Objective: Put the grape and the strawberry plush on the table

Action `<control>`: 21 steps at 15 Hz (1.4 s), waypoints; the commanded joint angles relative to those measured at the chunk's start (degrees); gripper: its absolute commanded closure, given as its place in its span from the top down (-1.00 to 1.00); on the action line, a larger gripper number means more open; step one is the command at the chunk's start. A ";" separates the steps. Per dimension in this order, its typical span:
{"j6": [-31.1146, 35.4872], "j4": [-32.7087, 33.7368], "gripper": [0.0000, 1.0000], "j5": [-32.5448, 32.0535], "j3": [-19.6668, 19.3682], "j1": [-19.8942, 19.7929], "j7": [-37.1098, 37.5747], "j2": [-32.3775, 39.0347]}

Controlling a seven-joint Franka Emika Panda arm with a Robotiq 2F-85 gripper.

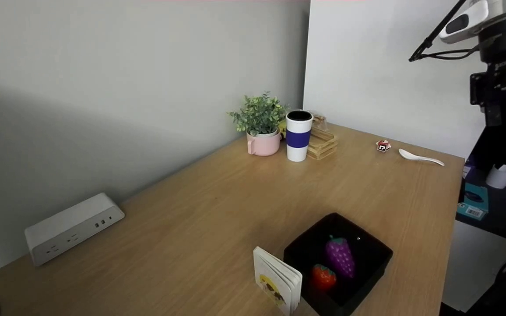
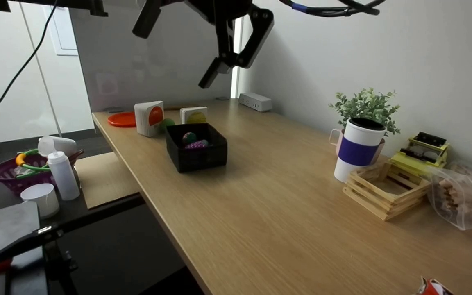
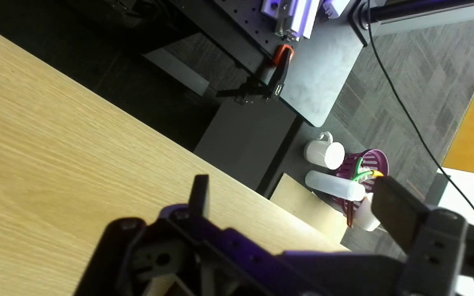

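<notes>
Light-brown wooden table (image 1: 200, 245) set along a grey wall (image 1: 117, 87), a black tray (image 2: 203, 159) standing on it. Inside the tray lie the grape (image 1: 341, 258) and the strawberry plush (image 1: 323, 277), close side by side; whether they touch cannot be made out in its dark interior, and a small board book (image 1: 275, 281) stands just beside the tray. The gripper (image 3: 293, 193) hangs higher than the tray and well apart from it, jaws spread wide, nothing held between them
</notes>
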 commanded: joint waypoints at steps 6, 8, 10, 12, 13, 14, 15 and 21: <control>6.19 -1.55 1.00 6.95 1.86 -2.34 1.16 -1.51; 13.20 -2.95 1.00 12.54 2.86 -1.63 2.42 -1.14; 21.50 -4.42 1.00 16.25 4.98 -0.56 3.31 -0.44; 28.87 -5.29 1.00 18.74 7.67 0.76 5.04 1.02; 32.48 -5.51 1.00 19.28 9.27 1.58 6.78 2.07; 35.49 -5.94 1.00 19.56 10.62 2.28 8.65 2.87; 30.44 -5.09 1.00 18.17 9.09 0.91 6.50 1.27; 31.25 -5.13 1.00 18.52 9.42 1.01 7.44 1.44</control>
